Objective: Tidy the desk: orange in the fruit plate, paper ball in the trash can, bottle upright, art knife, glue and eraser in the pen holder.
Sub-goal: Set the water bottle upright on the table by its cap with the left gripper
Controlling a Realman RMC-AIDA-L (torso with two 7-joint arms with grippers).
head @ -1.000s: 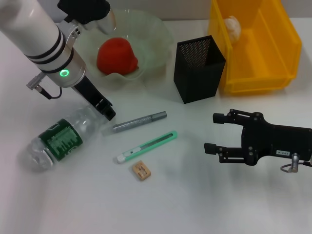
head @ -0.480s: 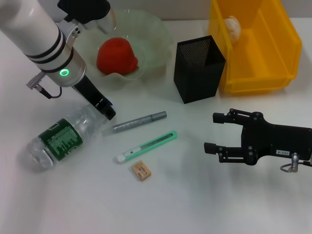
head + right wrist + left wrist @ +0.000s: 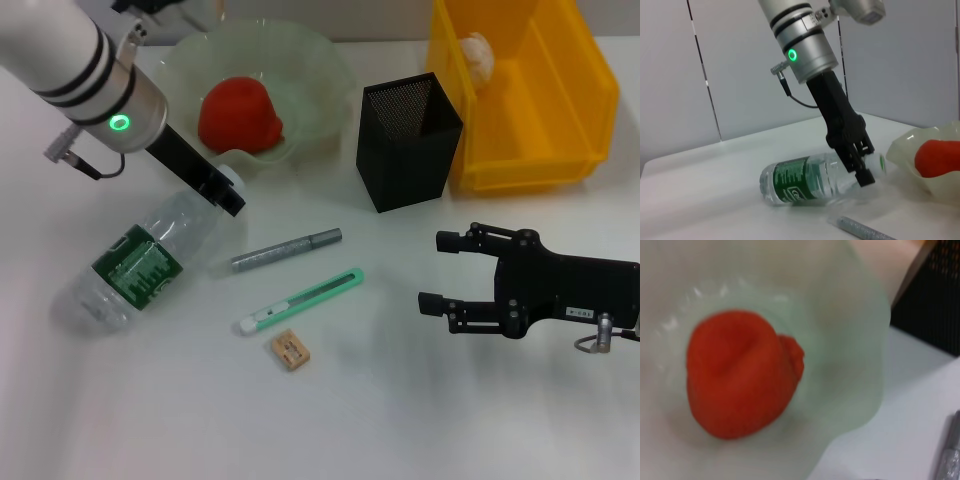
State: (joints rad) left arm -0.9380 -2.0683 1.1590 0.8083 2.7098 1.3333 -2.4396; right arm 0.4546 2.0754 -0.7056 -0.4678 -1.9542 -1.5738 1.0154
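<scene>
My left gripper [image 3: 226,196] is shut on the neck of the clear bottle [image 3: 140,262] with the green label. The neck end is lifted and the base rests on the desk. The right wrist view shows the same grip [image 3: 865,171] on the bottle [image 3: 807,181]. The orange [image 3: 240,114] lies in the pale green fruit plate [image 3: 320,70]. A paper ball [image 3: 478,54] sits in the yellow trash can [image 3: 560,110]. The grey glue stick [image 3: 287,250], green art knife [image 3: 300,301] and eraser [image 3: 291,350] lie on the desk in front of the black pen holder [image 3: 405,140]. My right gripper [image 3: 440,272] hovers open at the right.
The fruit plate [image 3: 855,365] with the orange [image 3: 740,372] fills the left wrist view, with the pen holder [image 3: 932,305] beyond it. The trash can stands right beside the pen holder. White desk surface lies between the eraser and my right gripper.
My left gripper has risen and moved toward the fruit plate, lifting the bottle's neck so the bottle tilts up. The right arm has not moved.
</scene>
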